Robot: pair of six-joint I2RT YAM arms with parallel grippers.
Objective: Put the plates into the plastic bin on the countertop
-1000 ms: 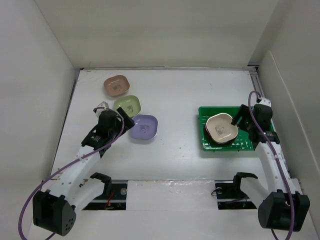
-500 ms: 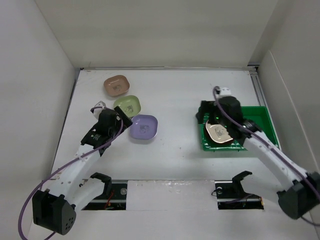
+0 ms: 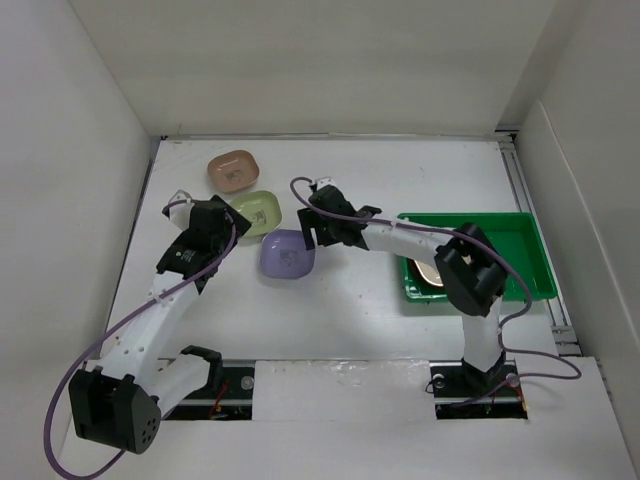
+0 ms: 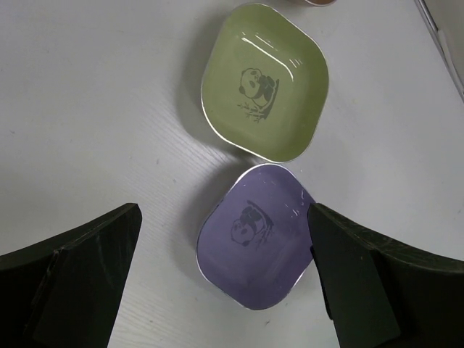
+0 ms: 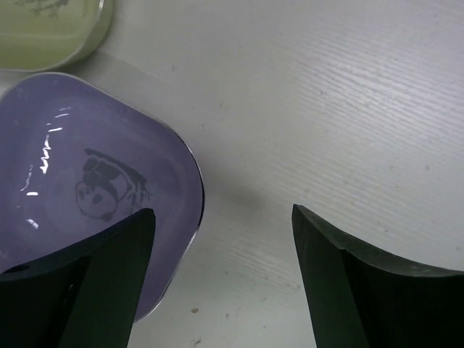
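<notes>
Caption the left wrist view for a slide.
Open left hand frames lavender panda plate; green panda plate lies just beyond.

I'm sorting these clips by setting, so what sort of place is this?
Probably a robot lab test cell, not a real kitchen: a white countertop boxed by white walls, the left arm and right arm bolted at its near edge, and only a green plastic bin and panda-print plates as props.

The right pincer (image 5: 221, 216) has swung from the plastic bin (image 3: 510, 255) across to the edge of the lavender plate (image 3: 285, 256).
</notes>
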